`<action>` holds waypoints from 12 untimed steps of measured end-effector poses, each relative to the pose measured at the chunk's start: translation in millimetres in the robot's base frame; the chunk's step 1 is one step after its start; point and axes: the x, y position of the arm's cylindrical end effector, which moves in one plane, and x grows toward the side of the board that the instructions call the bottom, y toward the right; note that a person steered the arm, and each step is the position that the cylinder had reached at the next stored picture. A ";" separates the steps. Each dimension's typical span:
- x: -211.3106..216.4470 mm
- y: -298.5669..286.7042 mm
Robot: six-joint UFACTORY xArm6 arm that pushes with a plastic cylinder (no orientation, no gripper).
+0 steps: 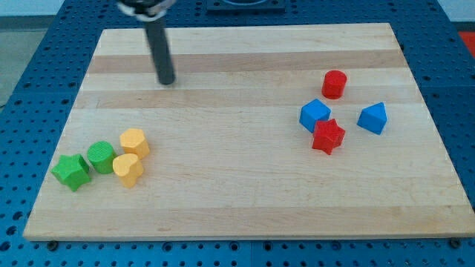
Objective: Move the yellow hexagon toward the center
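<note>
The yellow hexagon (134, 142) sits at the view's lower left on the wooden board (237, 185). A yellow heart-shaped block (128, 169) lies just below it, touching or nearly touching. My tip (166, 81) rests on the board near the view's top left, well above the yellow hexagon and slightly to its right, apart from every block.
A green round block (100, 156) and a green star (72, 171) lie left of the yellow blocks. At the view's right stand a red cylinder (334, 84), a blue cube (315, 115), a red star (328, 136) and a blue wedge-like block (372, 118).
</note>
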 end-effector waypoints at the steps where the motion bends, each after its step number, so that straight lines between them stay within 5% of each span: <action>1: 48.1 -49.3; 2: 99.8 -36.0; 5: 140.5 -42.8; 7: 150.6 61.2; 12: 165.3 70.7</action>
